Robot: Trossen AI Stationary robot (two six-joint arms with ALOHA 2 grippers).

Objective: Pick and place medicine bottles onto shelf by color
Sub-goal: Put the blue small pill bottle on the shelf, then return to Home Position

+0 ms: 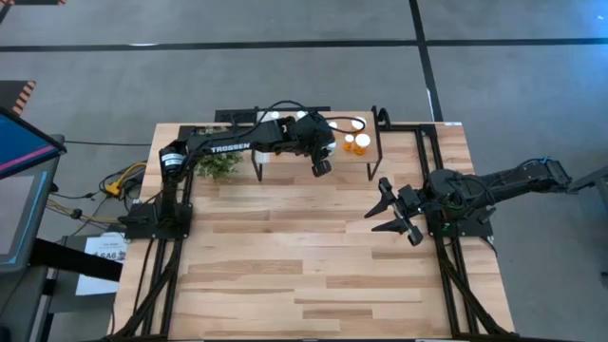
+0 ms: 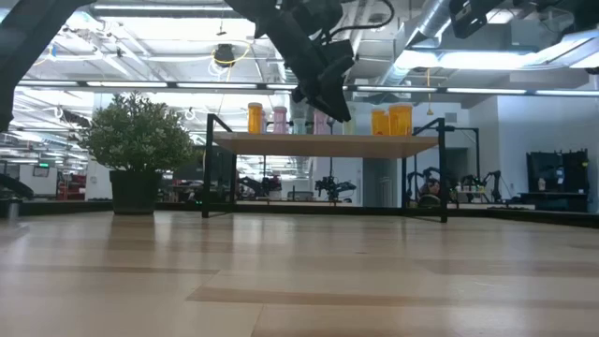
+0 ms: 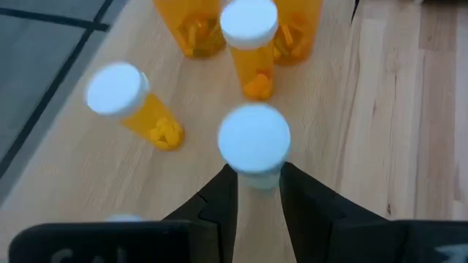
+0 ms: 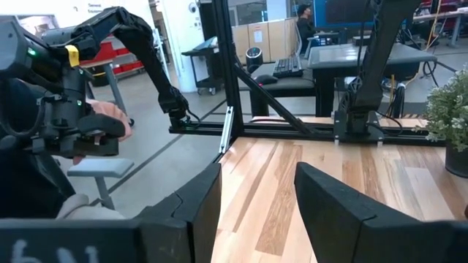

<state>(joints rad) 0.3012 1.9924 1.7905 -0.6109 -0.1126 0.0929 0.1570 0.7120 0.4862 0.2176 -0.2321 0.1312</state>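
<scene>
orange white-capped medicine bottles (image 3: 139,109), light-wood shelf (image 2: 328,143), green plant (image 2: 138,133)

Orange and pink medicine bottles (image 2: 390,121) upright on shelf (image 2: 328,143); one, possibly green, held.

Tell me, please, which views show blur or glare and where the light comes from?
Low view: bright ceiling strip lights behind the shelf leave the left gripper a dark silhouette. Left wrist view: the white cap between the fingers is soft, close to the lens. High view: even light, faint shadows on the table. Right wrist view: the near fingers look sharp.
</scene>
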